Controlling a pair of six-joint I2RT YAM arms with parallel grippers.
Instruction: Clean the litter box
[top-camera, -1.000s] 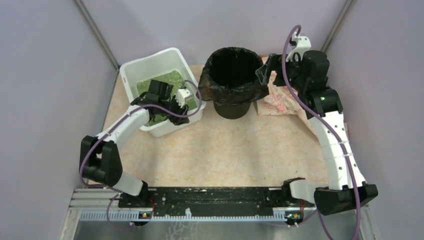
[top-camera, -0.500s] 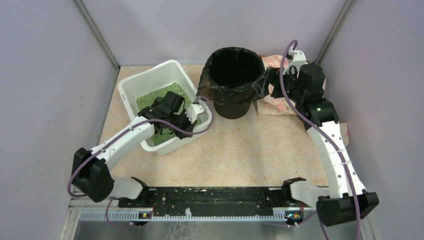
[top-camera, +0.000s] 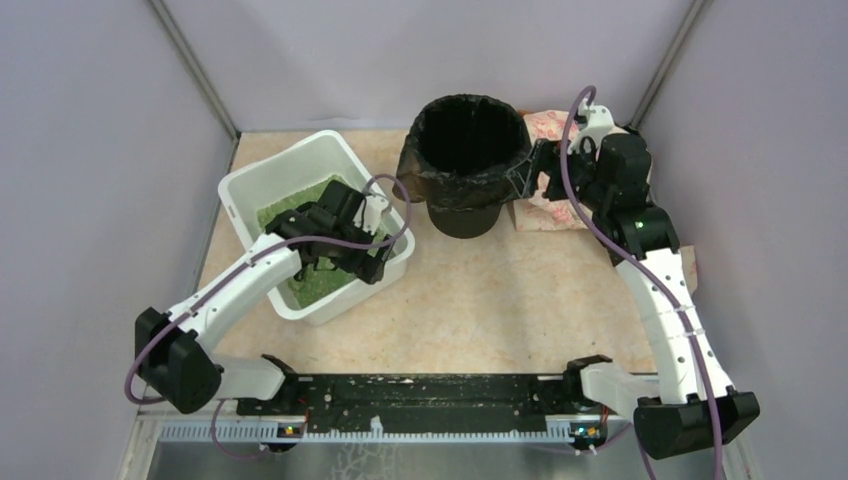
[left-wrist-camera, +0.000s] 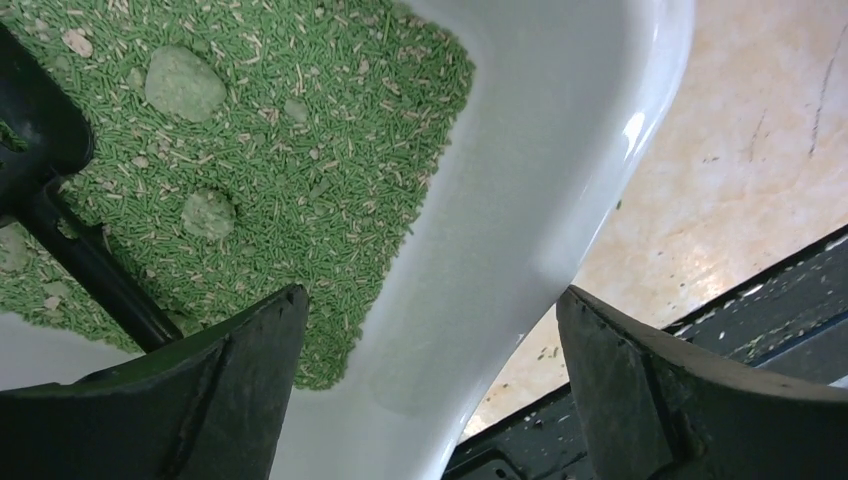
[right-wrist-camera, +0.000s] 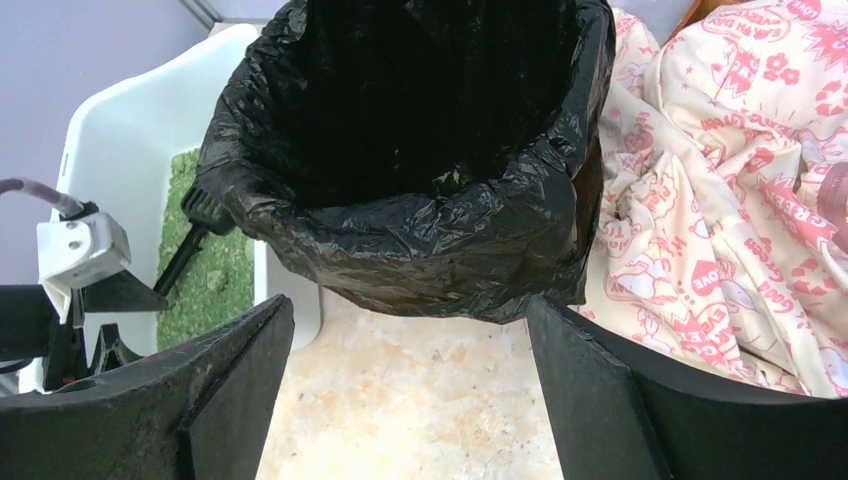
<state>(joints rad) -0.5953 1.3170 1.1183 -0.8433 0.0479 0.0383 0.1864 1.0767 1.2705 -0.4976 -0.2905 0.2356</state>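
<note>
The left gripper's (left-wrist-camera: 430, 300) jaws are standing released astride the litter box's (top-camera: 262, 175) wall, one finger over the litter (left-wrist-camera: 300, 150), one outside. For a steady hold they should be closing squarely there and keeping the tub flat on the worktop (top-camera: 480, 290). The litter box is sitting just left of the bin (top-camera: 470, 195), with the scoop (left-wrist-camera: 85, 265) lying inside, and right of the bin the right gripper's (right-wrist-camera: 410, 305) jaws are hanging released, empty.

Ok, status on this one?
Left gripper astride litter box wall, grip unclear. Right gripper open, facing bin. Clumps in litter.
</note>
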